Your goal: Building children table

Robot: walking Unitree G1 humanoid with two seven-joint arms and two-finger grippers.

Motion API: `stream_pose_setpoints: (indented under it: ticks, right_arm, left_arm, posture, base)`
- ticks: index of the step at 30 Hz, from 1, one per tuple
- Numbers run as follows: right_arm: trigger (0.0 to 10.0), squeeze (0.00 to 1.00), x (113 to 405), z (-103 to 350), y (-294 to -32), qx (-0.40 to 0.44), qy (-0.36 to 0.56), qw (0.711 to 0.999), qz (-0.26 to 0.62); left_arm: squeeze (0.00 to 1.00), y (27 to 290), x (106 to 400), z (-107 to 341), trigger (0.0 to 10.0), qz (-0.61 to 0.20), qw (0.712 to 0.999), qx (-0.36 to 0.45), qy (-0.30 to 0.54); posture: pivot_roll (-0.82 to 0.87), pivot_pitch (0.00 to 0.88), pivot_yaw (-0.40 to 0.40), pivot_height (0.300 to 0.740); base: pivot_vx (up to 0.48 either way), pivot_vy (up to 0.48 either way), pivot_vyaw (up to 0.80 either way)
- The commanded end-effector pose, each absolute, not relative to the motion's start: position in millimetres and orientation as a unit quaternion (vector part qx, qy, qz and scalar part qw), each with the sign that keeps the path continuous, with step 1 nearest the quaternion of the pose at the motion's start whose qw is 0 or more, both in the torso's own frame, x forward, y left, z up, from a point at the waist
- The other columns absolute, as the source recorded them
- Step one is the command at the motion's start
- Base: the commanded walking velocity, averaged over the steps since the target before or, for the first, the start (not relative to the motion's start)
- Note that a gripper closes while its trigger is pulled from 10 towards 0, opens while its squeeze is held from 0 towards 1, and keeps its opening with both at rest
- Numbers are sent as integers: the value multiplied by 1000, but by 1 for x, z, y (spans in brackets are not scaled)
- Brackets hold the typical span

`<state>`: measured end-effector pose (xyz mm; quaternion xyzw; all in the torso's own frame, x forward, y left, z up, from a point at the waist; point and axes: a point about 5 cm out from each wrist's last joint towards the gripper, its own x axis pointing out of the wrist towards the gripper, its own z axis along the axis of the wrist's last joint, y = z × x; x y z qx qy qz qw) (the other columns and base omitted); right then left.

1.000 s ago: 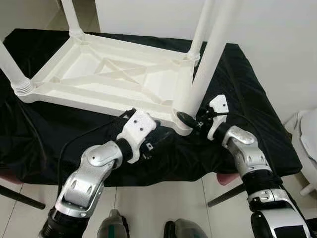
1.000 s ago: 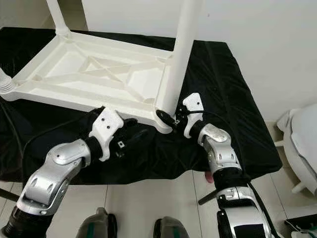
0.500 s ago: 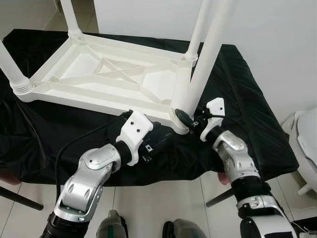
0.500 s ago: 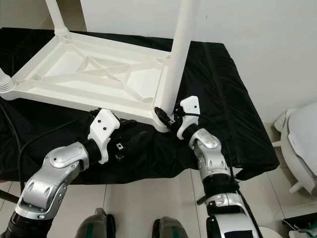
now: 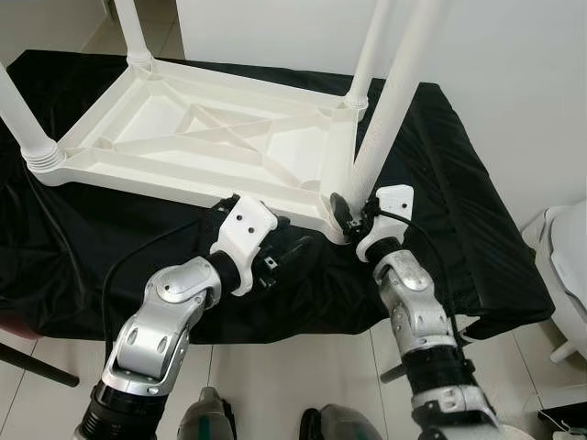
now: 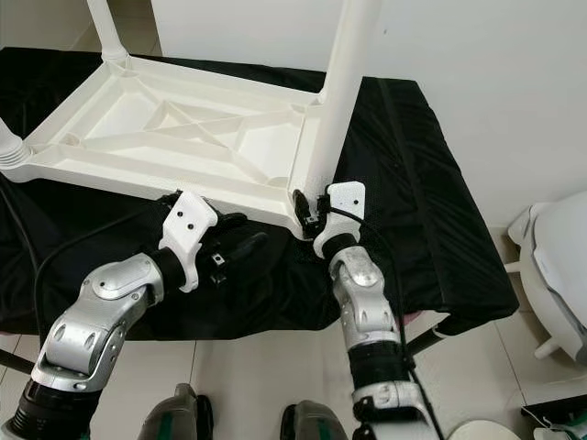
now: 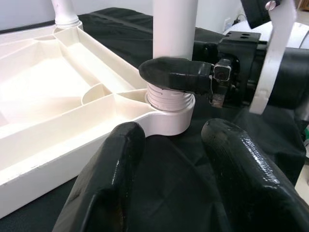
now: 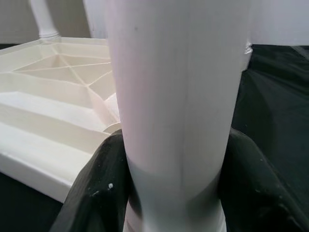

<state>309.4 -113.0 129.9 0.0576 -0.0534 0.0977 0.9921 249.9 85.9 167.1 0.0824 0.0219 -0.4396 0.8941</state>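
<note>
A white plastic children's table (image 5: 211, 137) lies upside down on a black cloth. Its near right leg (image 5: 385, 110) stands in the corner's threaded socket (image 7: 169, 104). My right gripper (image 5: 344, 213) is shut on this leg just above the socket, with its black fingers (image 8: 96, 188) pressed to both sides of the leg (image 8: 178, 96). My left gripper (image 5: 292, 247) is open and rests low over the cloth, just in front of the table's near edge. Its fingers (image 7: 106, 183) point at that same corner and hold nothing.
Three more legs stand at the other corners: near left (image 5: 23, 115), far left (image 5: 133, 32) and far right (image 5: 371, 46). The black cloth (image 5: 477, 183) hangs over the support's edges. A white object (image 5: 569, 257) stands on the tiled floor at the right.
My right forearm has swung left under the gripper, which stays clamped on the leg's base. The left gripper has crept a little closer to the table's edge.
</note>
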Motion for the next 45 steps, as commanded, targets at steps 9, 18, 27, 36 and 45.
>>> stream_pose_setpoints:
  ticks: [9, 18, 27, 36, 45]
  right_arm:
    - [10000, 0, 302, 133, -101, 86, -47, 993, 67]
    - [10000, 0, 315, 140, -117, 59, -51, 995, 66]
    - [10000, 1000, 316, 139, -126, 55, -47, 995, 73]
    - [10000, 0, 317, 142, -116, 35, -57, 981, 183]
    - [10000, 0, 332, 148, -121, 9, -52, 955, 291]
  left_arm:
    - [0, 101, 258, 167, 10000, -365, 926, 92, 23]
    - [0, 104, 261, 170, 10000, -346, 934, 83, 16]
    - [0, 95, 264, 172, 10000, -349, 935, 68, 8]
    - [0, 94, 272, 176, 10000, -358, 930, 79, -1]
    - [0, 92, 272, 176, 10000, -362, 929, 80, -3]
  posture:
    - [-50, 66, -34, 740]
    - [-50, 99, -49, 740]
    - [-75, 84, -31, 740]
    - [-85, 67, -26, 740]
    - [-78, 54, -31, 740]
  base:
    - [0, 0, 0]
    - [0, 0, 0]
    - [0, 0, 0]
    - [0, 0, 0]
    - [0, 0, 0]
